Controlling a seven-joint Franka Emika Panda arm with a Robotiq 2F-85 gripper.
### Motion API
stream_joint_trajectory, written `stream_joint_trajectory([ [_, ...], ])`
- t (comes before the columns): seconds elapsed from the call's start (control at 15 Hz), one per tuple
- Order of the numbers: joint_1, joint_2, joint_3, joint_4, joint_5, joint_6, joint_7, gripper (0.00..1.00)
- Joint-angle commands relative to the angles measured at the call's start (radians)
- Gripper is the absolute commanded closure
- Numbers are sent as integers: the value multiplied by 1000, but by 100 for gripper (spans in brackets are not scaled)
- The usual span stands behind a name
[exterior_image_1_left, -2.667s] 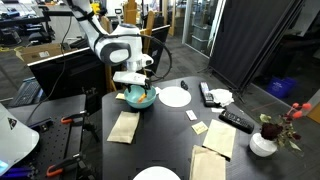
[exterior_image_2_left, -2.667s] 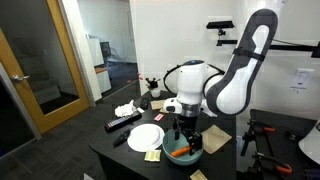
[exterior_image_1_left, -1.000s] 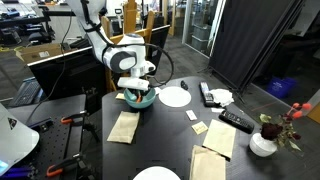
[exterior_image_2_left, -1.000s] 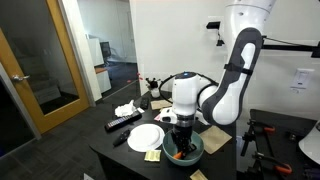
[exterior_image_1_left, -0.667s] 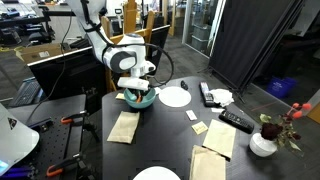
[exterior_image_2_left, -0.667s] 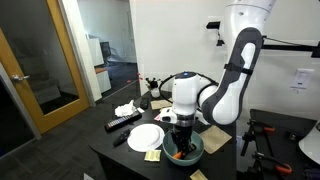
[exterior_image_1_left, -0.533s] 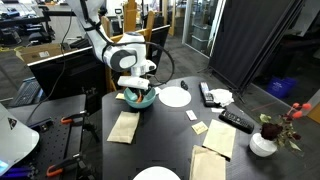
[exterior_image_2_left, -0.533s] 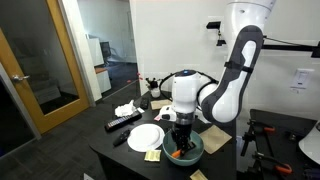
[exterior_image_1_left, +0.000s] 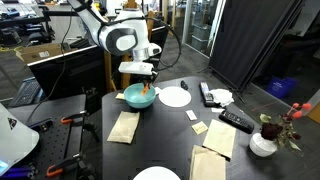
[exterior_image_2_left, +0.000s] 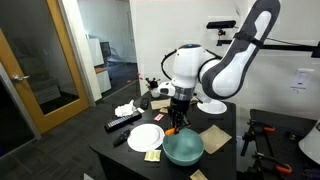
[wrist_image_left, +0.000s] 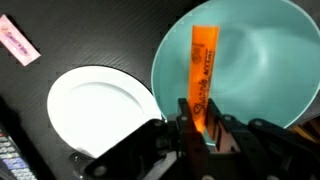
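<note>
Gripper (wrist_image_left: 200, 128): fingers clamped on one end of the orange highlighter (wrist_image_left: 203, 70). The rest of the highlighter sticks out past the fingertips, printed side to the wrist view. The teal bowl (wrist_image_left: 262, 72) sits below the fingers, and the highlighter hangs clear above it in an exterior view (exterior_image_2_left: 170, 130). A white plate (wrist_image_left: 98, 112) lies just beside the bowl, off to one side of the fingers. A pink packet (wrist_image_left: 18, 40) lies farther out, beyond the plate.

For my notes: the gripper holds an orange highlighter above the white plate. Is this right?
No. In the wrist view the gripper holds the orange highlighter above the teal bowl; the white plate lies beside it.
</note>
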Motion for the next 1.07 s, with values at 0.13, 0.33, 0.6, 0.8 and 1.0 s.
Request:
stream_joint_trajectory([
  [0.13, -79, -160, 39, -50, 144, -52, -59, 95],
  [0.33, -77, -167, -2, -32, 189, -52, -53, 95],
  [0.6, -83, -91, -46, 12, 184, -10, -55, 95],
  [0.8, -86, -16, -73, 63, 156, 24, -29, 95],
  [1.0, -84, 76, -102, 137, 127, 51, 15, 95],
])
